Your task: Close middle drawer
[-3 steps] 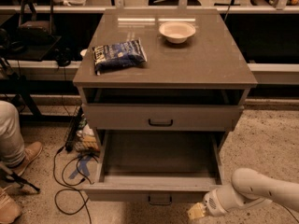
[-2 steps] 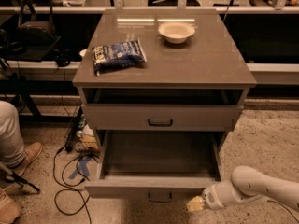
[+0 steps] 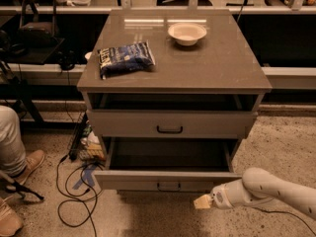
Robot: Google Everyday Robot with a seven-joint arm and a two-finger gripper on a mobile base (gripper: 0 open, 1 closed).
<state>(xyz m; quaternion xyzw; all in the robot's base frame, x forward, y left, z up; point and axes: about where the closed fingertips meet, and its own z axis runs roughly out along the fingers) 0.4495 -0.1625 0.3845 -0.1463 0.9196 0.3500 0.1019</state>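
The middle drawer (image 3: 148, 180) is a grey wood-grain tray pulled far out of the cabinet. It has a low flat front and a small dark bar handle (image 3: 168, 185). Its inside looks empty. My gripper (image 3: 202, 201) is low at the right, just in front of and below the right end of the drawer's front. The white arm (image 3: 276, 189) comes in from the right edge. I cannot tell whether the gripper touches the front.
Above, the taller-fronted top drawer (image 3: 169, 124) stands slightly open. A blue snack bag (image 3: 126, 58) and a white bowl (image 3: 186, 33) sit on the cabinet top. Cables (image 3: 74, 191) and a person's leg and shoes (image 3: 15, 157) are on the floor at the left.
My gripper has moved forward and slightly left toward the drawer front. The middle drawer's front has slid a little back toward the cabinet.
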